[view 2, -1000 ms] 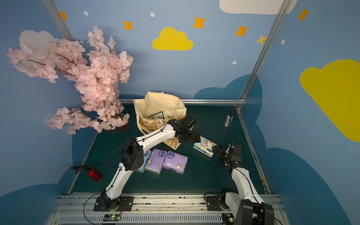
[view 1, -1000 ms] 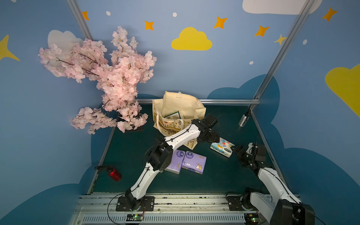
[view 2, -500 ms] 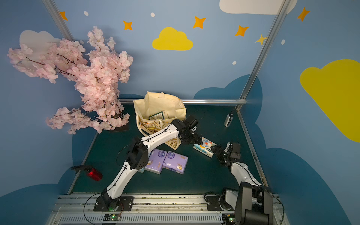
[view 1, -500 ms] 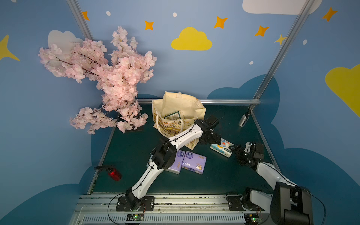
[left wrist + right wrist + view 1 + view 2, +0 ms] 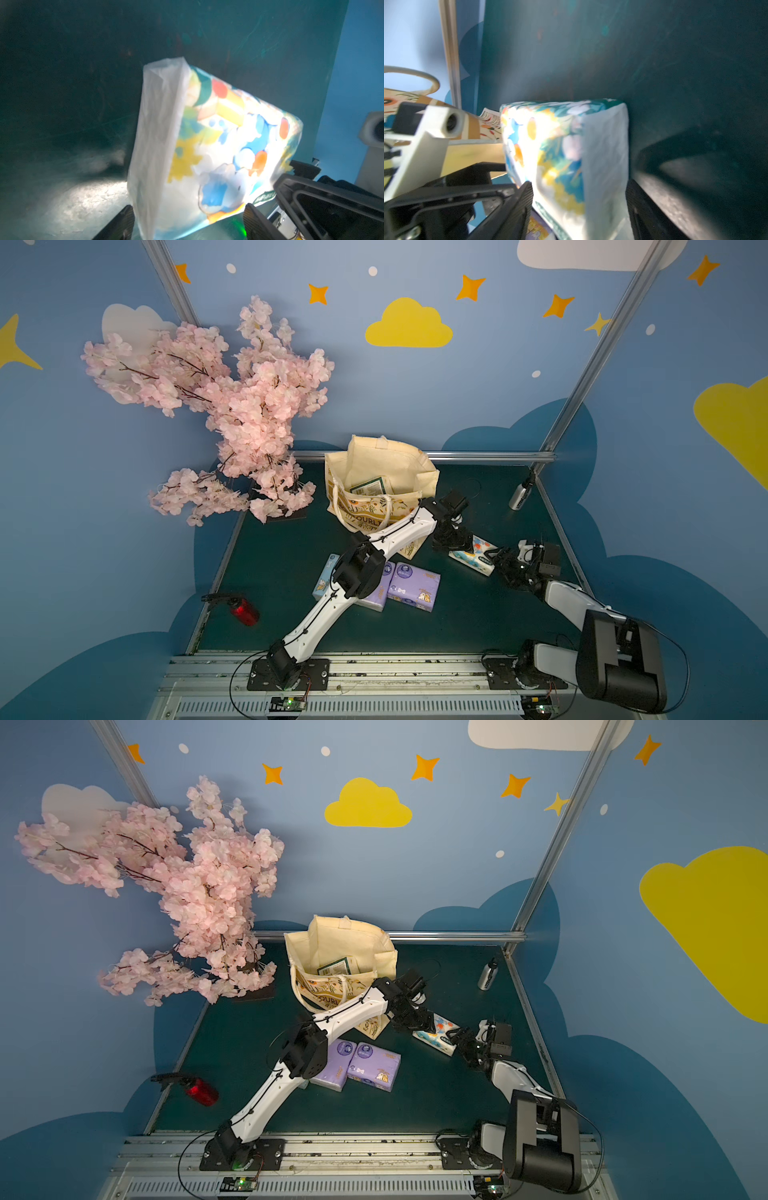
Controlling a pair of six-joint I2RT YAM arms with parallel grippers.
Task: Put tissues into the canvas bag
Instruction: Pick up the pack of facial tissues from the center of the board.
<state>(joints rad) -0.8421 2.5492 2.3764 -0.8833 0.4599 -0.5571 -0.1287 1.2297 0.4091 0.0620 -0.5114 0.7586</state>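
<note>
A blue-and-white tissue pack (image 5: pixel 473 554) (image 5: pixel 436 1033) lies on the green table, right of the canvas bag (image 5: pixel 382 485) (image 5: pixel 345 955). My left gripper (image 5: pixel 451 542) (image 5: pixel 189 223) straddles the end nearer the bag. One pad (image 5: pixel 124 222) is against the white end face and a gap shows at the other, so it is open. My right gripper (image 5: pixel 500 563) (image 5: pixel 579 205) holds the opposite end with both pads against the pack. Two purple packs (image 5: pixel 413 591) (image 5: pixel 374 1065) and a light blue pack (image 5: pixel 324 583) lie nearer the front. The cream bag stands open.
A pink blossom tree (image 5: pixel 232 418) overhangs the back left. A silver bottle (image 5: pixel 519 497) stands at the back right corner, and a red bottle with a black handle (image 5: pixel 245 612) lies near the left edge. A green-printed item (image 5: pixel 370 486) sits inside the bag.
The left gripper stayed at the pack's near end. The right gripper reached in to its other end. Both jaws have narrowed around the pack.
</note>
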